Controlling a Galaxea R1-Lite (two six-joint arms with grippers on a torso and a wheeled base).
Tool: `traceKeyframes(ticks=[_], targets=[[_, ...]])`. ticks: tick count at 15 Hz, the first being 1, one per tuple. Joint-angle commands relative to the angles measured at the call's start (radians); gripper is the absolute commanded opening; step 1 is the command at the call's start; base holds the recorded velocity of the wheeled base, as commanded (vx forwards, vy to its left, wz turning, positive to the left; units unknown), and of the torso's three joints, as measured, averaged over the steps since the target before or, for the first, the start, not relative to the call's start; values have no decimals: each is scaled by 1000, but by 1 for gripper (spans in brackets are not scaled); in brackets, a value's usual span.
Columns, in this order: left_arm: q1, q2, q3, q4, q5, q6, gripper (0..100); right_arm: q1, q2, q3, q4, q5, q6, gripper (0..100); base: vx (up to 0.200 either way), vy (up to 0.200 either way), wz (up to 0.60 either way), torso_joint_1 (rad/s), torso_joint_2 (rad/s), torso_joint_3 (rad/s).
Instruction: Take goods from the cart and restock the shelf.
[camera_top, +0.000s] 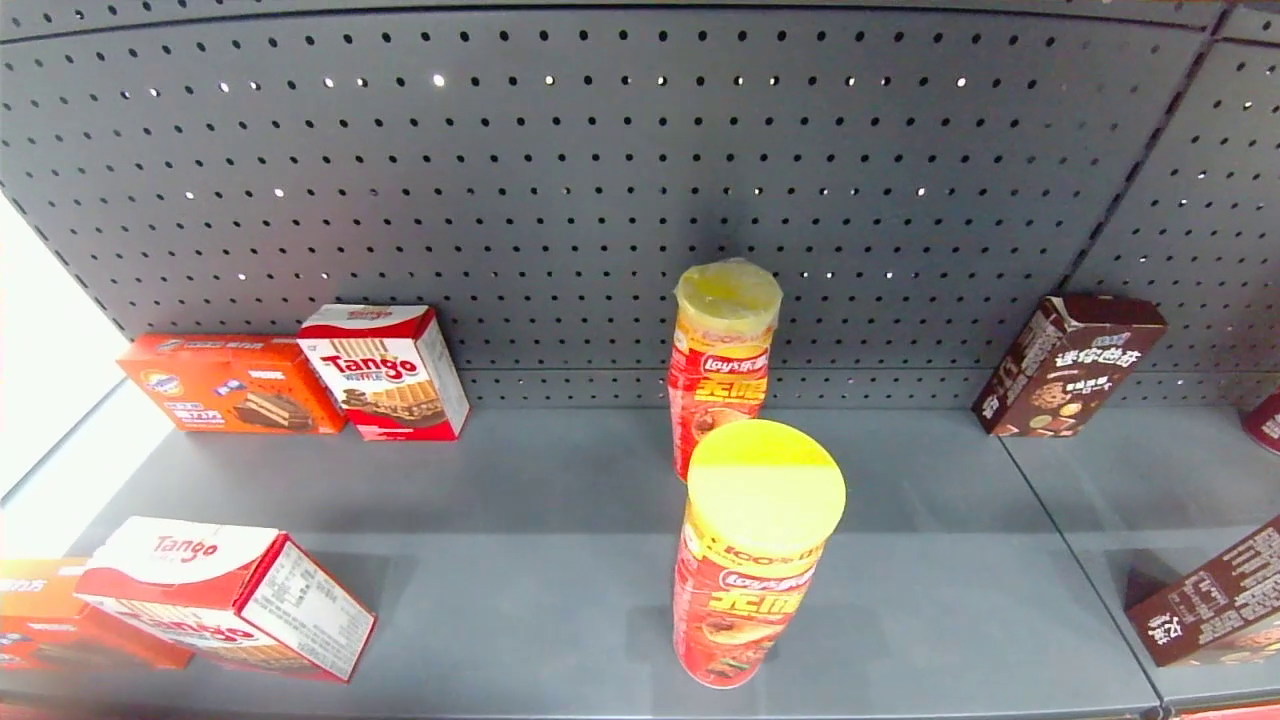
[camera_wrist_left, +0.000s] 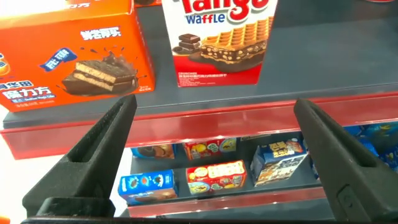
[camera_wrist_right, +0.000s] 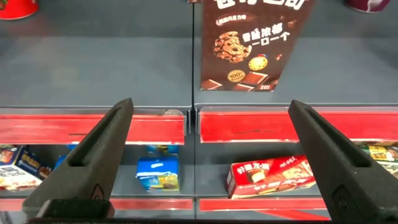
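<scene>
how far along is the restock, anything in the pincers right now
Done: rear chip can and front chip can stand on the shelf, wafer boxes left, brown box right. In hand: nothing; left pincer and right pincer open, empty. Left: likely more goods; wide gaps show bare.

Front chip can (camera_top: 745, 590) upright on shelf (camera_top: 540, 520) (yellow lid); rear can (camera_top: 722, 370) just behind.

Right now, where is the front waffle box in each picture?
Head view: waffle box, front left of the shelf.
Left wrist view: waffle box, beyond the left gripper.
Right wrist view: faces a brown box instead.
Shared landmark: the orange box beside it.
</scene>
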Motion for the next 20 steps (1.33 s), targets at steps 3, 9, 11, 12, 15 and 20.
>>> traceKeyframes(ticks=[3, 9, 11, 12, 15, 20], targets=[[0, 0, 0, -2, 18, -22, 100, 0, 1, 0, 0, 0, -1, 100, 0, 0, 0, 0, 0, 0], [0, 0, 0, -2, 17, -22, 100, 0, 1, 0, 0, 0, -1, 100, 0, 0, 0, 0, 0, 0], [0, 0, 0, -2, 17, -21, 100, 0, 1, 0, 0, 0, -1, 100, -100, 0, 0, 4, 1, -1], [-2, 0, 0, -2, 17, -22, 100, 0, 1, 0, 0, 0, -1, 100, -200, 0, 0, -2, 2, 2], [0, 0, 0, -2, 18, -24, 100, 0, 1, 0, 0, 0, -1, 100, -67, 0, 0, 7, 6, -1], [0, 0, 0, -2, 18, -24, 100, 0, 1, 0, 0, 0, -1, 100, 0, 0, 0, 0, 0, 0]])
